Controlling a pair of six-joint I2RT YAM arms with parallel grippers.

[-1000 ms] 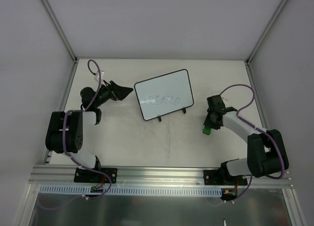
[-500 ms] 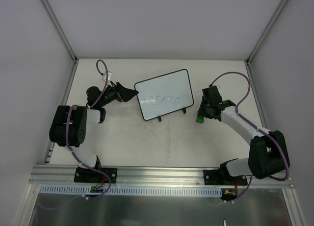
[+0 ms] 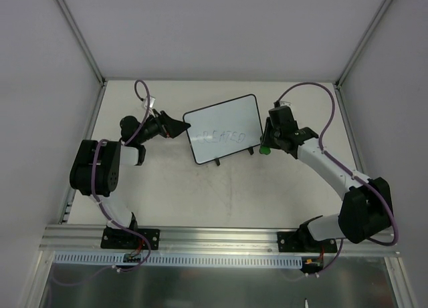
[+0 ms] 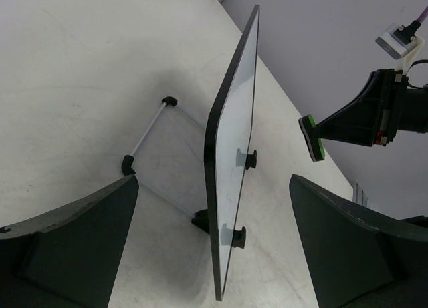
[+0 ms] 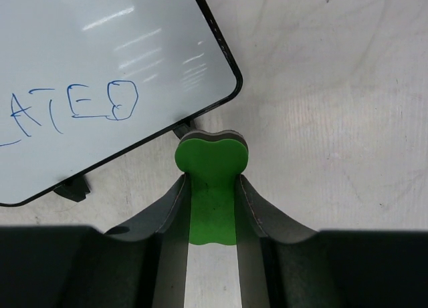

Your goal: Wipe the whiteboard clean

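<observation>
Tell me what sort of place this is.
Likely a robotics test cell: a white table boxed in by plain walls, a metal rail carrying the left arm and right arm, and a small whiteboard as prop.

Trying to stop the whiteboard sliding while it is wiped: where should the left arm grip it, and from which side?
Take the whiteboard by its left frame edge, midway up, coming from the left. The panel is thin and stands edge-on before the left gripper, whose open jaws look wide enough to straddle it; the wire stand sits low behind.
</observation>
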